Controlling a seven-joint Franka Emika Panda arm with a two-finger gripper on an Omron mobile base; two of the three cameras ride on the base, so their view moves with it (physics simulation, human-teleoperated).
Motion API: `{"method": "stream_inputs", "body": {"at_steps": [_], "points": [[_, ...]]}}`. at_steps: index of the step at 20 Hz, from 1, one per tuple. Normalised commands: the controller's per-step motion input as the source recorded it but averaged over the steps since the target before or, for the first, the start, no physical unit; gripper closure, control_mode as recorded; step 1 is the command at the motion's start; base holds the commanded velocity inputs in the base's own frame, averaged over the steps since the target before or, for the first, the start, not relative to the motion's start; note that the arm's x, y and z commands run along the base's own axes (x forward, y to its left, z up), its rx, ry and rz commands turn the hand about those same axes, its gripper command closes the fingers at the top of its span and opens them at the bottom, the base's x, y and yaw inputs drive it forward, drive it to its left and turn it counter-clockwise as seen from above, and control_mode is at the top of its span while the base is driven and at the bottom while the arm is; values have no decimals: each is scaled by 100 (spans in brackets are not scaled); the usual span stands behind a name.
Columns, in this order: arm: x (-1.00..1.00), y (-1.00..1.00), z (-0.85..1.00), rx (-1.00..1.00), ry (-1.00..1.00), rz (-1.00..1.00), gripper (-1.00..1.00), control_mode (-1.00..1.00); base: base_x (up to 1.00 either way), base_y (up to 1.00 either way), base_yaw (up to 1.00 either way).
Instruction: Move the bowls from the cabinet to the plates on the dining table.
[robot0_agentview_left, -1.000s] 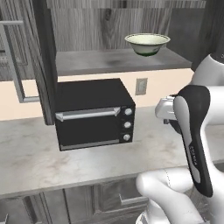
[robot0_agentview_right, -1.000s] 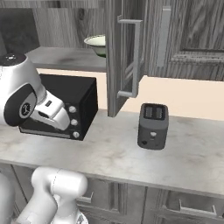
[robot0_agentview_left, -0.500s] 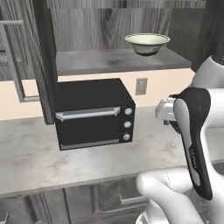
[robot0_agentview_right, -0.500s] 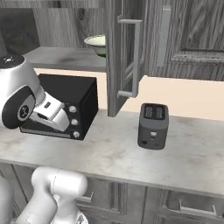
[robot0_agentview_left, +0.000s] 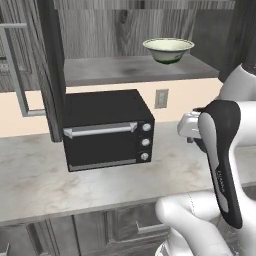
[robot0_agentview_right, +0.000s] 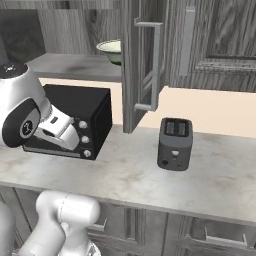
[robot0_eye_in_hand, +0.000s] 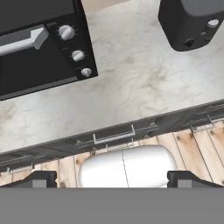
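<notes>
A pale cream-green bowl (robot0_agentview_left: 168, 50) stands on the right part of the open cabinet's shelf (robot0_agentview_left: 125, 70). In the right base view the bowl (robot0_agentview_right: 111, 50) is half hidden by the cabinet's open door (robot0_agentview_right: 142, 65). My gripper (robot0_eye_in_hand: 113, 181) is open and holds nothing. It points down over the counter's front edge (robot0_eye_in_hand: 131, 127), well below the shelf and to the right of the bowl. The white hand (robot0_agentview_left: 189, 126) hangs at about toaster-oven height. The plates and the dining table are out of view.
A black toaster oven (robot0_agentview_left: 105, 130) sits on the marble counter under the shelf, and a dark toaster (robot0_agentview_right: 175, 144) stands to its right. Another open cabinet door (robot0_agentview_left: 50, 75) with a silver bar handle juts out on the left. Drawers line the counter front.
The arm has shifted only slightly. The bowl, the doors and the gripper's opening are unchanged.
</notes>
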Motion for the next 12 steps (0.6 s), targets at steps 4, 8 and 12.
{"method": "stream_inputs", "body": {"at_steps": [4,8,12], "points": [[0,0,0,0,0,0,-100,100,0,5,0],[3,29,5,0,-1,0,-100,-100,0,0,0],[15,41,10,0,-5,0,-100,-100,0,0,0]]}}
